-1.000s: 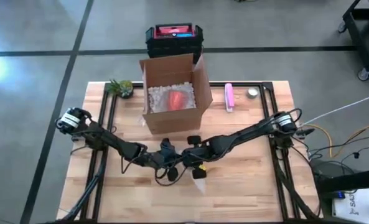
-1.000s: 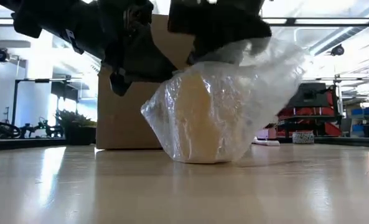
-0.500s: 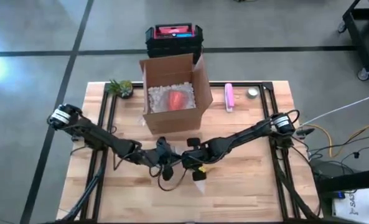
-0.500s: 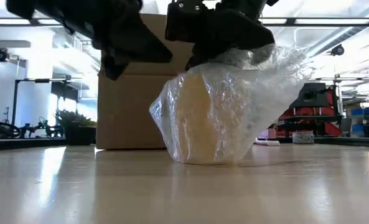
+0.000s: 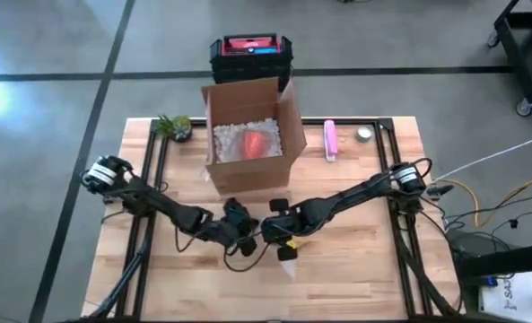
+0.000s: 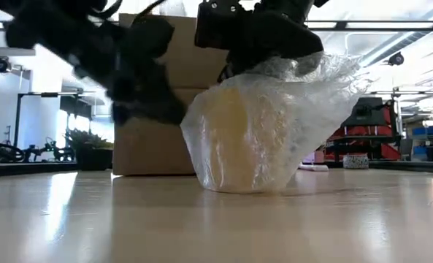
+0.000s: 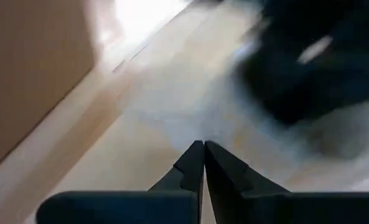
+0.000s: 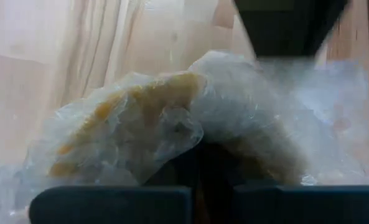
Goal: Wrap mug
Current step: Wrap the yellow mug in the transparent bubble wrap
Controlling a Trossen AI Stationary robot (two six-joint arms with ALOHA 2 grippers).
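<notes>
From where I stand, the nearest thing on the counter (image 5: 355, 269) is the mug (image 6: 239, 139), a pale yellow shape sitting upright near the front middle, already bundled in clear bubble wrap (image 6: 315, 95). The wrap is drawn up over the top and flares out loose to one side, so the covering looks mostly on but not yet tucked or sealed.

The right hand (image 5: 282, 235) sits directly over the bundle, its fingers pinched shut on the gathered plastic at the top. I take that grip as an anchor: it keeps the sheet bunched over the rim so it cannot spring back open, and it pins the mug in place. Its own camera shows crumpled wrap (image 8: 172, 124) pressed right up against the fingers.

Just beside it, on the mug's other flank, the left hand (image 5: 244, 242) hangs low and blurred, with its fingers (image 7: 195, 165) closed together on nothing that I can see. My guess is that it is placed there to catch or press down the loose edge while the other one holds.

Behind both stands an open cardboard box (image 5: 248, 135) with white packing fill and something red inside, presumably where the bundle belongs. Farther back are a small potted plant (image 5: 177, 126), a pink object (image 5: 331, 140) and a dark case (image 5: 249, 56).
</notes>
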